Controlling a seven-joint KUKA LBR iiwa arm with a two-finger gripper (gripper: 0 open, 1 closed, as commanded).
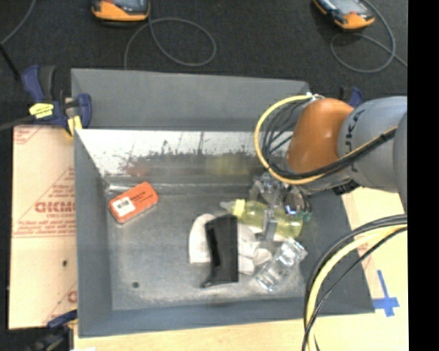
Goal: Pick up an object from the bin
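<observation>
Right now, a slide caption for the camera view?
Gripper over a pale yellow-green plastic bottle at the grey metal bin's right; orange labelled box apart, left.

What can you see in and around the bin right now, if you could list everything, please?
bin: one, grey metal, middle of the view.
box: one, orange with a white barcode label, left part of the bin floor.
soft thing: one, white, middle of the floor, partly under the black thing.
flat oblong thing: one, black, lying across the white one's middle.
bottle: one, pale yellow-green, on its side right of the middle.
clear plastic piece: one, see-through, near the right wall.
devices: two, orange and dark, outside the bin at the top edge.
arm: one, grey, with orange wrist cover and cables, from the right.
pincer: one, metal, at the bottle.
</observation>
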